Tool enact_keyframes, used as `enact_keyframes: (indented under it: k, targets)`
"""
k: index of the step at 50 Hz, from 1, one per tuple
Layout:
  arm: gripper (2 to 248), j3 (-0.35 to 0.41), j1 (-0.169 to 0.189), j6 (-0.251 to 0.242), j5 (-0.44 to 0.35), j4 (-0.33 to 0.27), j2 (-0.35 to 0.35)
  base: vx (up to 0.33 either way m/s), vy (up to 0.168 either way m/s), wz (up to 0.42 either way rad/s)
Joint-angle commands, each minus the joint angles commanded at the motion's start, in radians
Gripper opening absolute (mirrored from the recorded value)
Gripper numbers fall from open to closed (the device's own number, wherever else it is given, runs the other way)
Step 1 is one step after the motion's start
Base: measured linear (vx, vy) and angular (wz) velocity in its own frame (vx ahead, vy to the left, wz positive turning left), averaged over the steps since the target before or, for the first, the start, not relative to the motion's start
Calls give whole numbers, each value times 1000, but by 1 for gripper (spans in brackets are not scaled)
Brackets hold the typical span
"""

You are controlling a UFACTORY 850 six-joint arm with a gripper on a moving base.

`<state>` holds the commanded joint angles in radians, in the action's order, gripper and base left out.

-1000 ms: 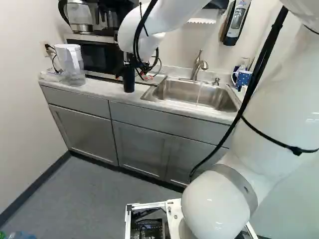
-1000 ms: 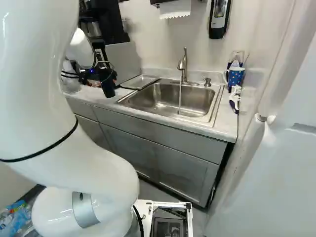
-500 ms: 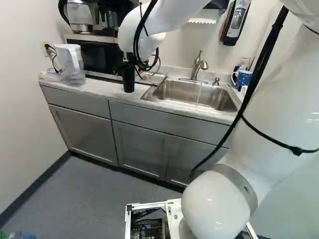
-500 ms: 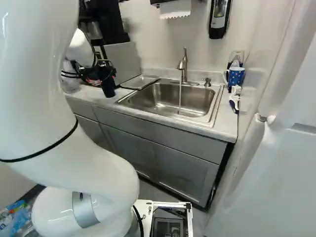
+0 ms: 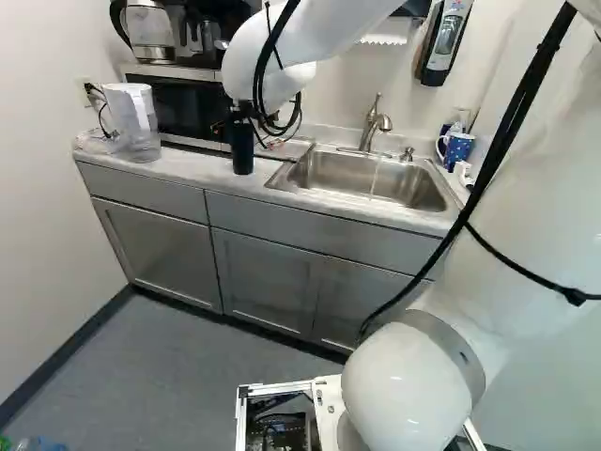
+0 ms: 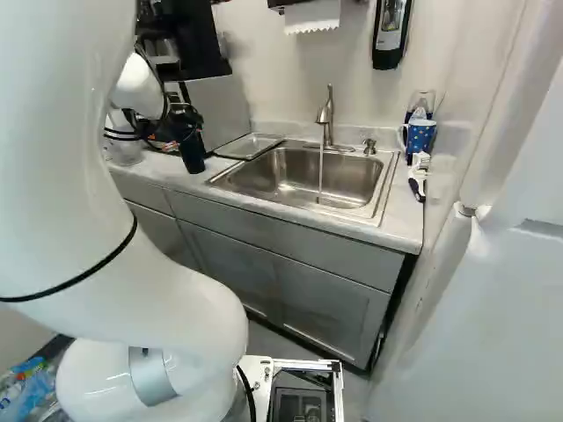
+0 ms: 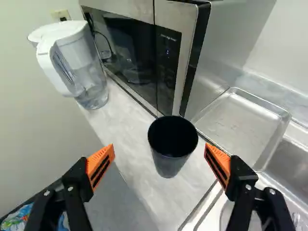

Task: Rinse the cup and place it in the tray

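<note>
Gripper (image 5: 243, 111): spread apart, untouched cup (image 7: 171, 166) seen between its fingers | Cup: stood on counter (image 7: 130, 149) near tray (image 7: 240, 125); dark interior revealed in wrist view | Running faucet (image 6: 328, 114): shown only in base views

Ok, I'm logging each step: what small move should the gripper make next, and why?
I'd ease the gripper slightly towards the tray, centring it before closing. The black cup stands upright on the counter between open fingers, with a gap to each, but it looks nearer the finger on the tray's side.
</note>
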<state>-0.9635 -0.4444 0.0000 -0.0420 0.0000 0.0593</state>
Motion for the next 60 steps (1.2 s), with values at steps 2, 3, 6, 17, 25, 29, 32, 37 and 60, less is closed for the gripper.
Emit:
enact_keyframes:
  k: [2,3,6,17,25,29,32,37,60]
  targets:
    - [247,1,0,0,-6,0,-2,0,0,0]
    - [247,2,0,0,-9,0,-4,0,0,0]
    - [247,4,0,0,-17,0,-8,0,0,0]
    - [247,12,0,0,-47,2,-23,0,0,0]
    - [247,19,0,0,-73,10,-34,0,0,0]
    - [247,22,-1,0,-86,15,-40,0,0,0]
    - [247,25,-1,0,-97,19,-44,0,0,0]
    - [247,30,-1,0,-115,26,-50,0,0,0]
    - [247,61,-6,0,-210,61,-69,0,0,0]
